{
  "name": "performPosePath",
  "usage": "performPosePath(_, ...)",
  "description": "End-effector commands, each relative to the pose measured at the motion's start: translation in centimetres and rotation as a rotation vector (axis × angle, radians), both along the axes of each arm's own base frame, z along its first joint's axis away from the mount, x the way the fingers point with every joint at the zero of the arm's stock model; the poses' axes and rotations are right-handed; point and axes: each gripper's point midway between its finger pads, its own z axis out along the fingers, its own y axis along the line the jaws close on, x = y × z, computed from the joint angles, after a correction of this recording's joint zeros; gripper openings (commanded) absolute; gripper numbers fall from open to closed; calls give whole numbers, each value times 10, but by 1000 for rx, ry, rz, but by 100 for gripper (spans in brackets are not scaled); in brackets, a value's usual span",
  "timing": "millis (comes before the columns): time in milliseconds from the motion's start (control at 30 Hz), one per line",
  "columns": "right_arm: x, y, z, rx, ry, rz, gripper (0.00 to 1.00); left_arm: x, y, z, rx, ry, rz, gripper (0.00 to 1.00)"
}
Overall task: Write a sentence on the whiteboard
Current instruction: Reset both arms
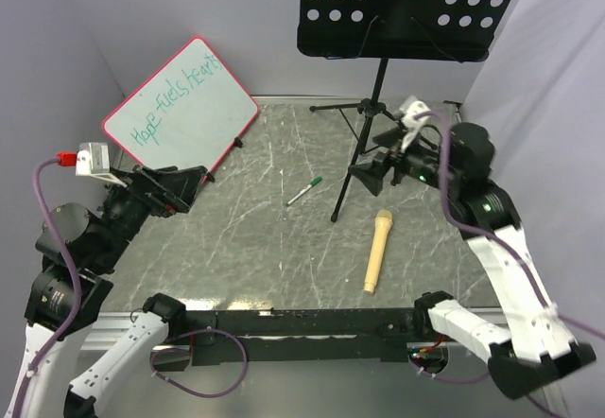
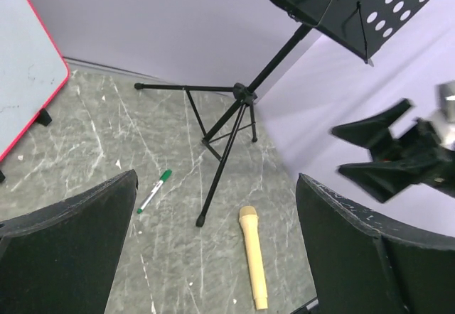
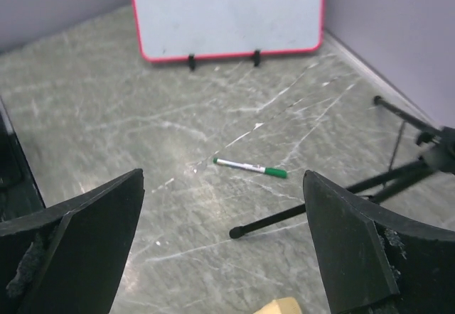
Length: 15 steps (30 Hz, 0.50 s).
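Tabletop scene, with every position given relative to the music stand point(image 1: 380, 87), a thin black metal post on a folding tripod carrying one flat black tray point(image 1: 406, 7) perforated with round holes. The table point(image 1: 236, 248) is a grey-green, marble-patterned slab with pale streaks. One whiteboard point(image 1: 180, 106) stands well to the left of the stand, by the left wall. It is a smooth white rectangle with rounded corners and a thin pink-red frame, propped at a tilt on two small black feet. It bears the sentence point(image 1: 178, 99), one line of thin teal-green handwriting reading "Hope fuels hearts". One marker point(image 1: 304, 192), a slim white barrel with a green cap, lies flat on the table just left of the foot of the stand's nearest leg, untouched. One microphone point(image 1: 377, 251), a pale tan cylinder with a rounded head, lies just nearer than that foot and slightly to its right. There are two arms with glossy white and black shells and purple cables. The left gripper point(image 1: 184, 189) hovers well to the left of the stand, its two matte black fingers spread wide with nothing between them. The right gripper point(image 1: 362, 174) hangs just beside the stand's post, its two fingers likewise spread wide and empty.
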Motion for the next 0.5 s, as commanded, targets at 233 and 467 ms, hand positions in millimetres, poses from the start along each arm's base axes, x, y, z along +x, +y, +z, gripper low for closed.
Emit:
performPosePath(233, -20, -63, 51, 248, 29, -439, 100, -10, 16, -7, 54, 31, 53, 96)
performPosePath(467, -24, -62, 56, 249, 18, -419, 100, -14, 21, -11, 64, 27, 69, 96)
